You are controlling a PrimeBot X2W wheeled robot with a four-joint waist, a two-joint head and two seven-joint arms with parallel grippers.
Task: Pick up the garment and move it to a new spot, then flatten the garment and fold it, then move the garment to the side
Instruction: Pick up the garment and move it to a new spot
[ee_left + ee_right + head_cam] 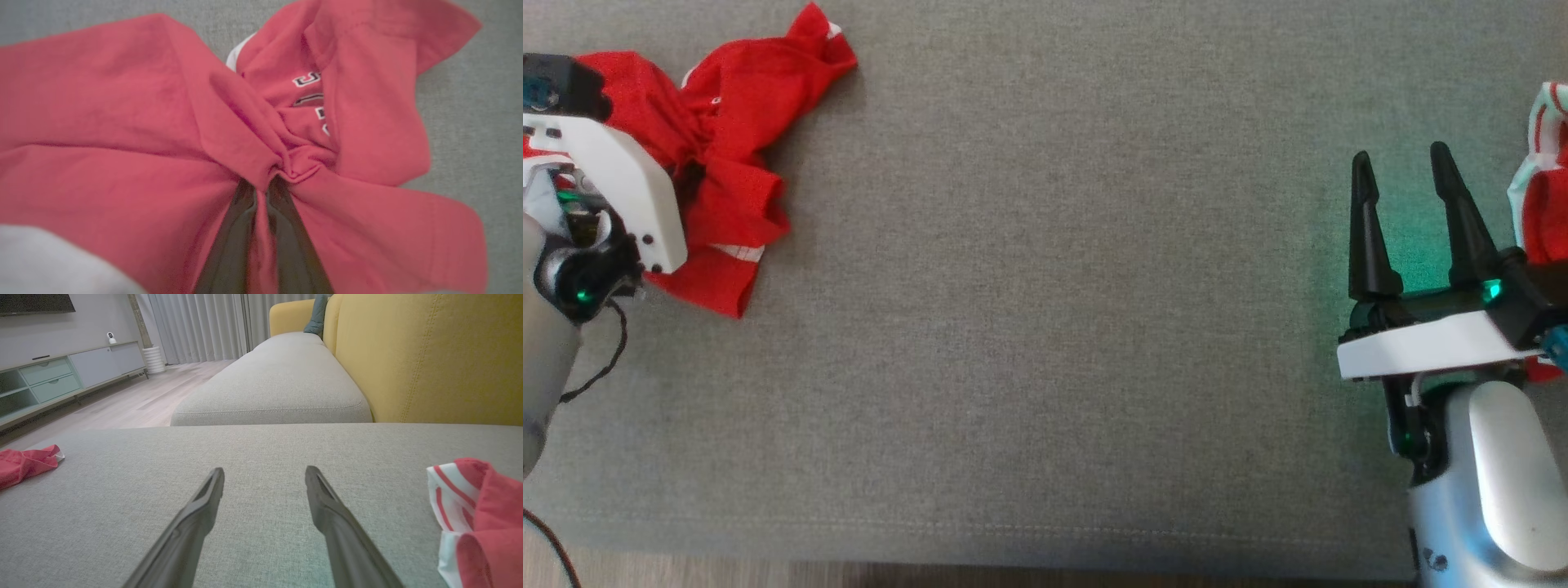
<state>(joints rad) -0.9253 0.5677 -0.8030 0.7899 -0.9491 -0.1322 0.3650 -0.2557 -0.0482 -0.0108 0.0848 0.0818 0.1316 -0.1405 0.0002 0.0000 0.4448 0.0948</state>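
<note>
The left arm [539, 359] rose along the left edge of the head view, ending in a white wrist housing [621, 180]. Seen from the left wrist, the left gripper [267, 181] had its two dark fingers [233, 245] pressed almost together, pinching a bunched fold of the garment [122, 122]. The right gripper [1403, 163] sat at the lower right of the head view, fingers pointing up and spread wide apart, above a pale rounded forearm [1494, 482].

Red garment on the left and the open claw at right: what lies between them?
Nothing: the head view shows bare grey cushion between the red garment and the right gripper.
</note>
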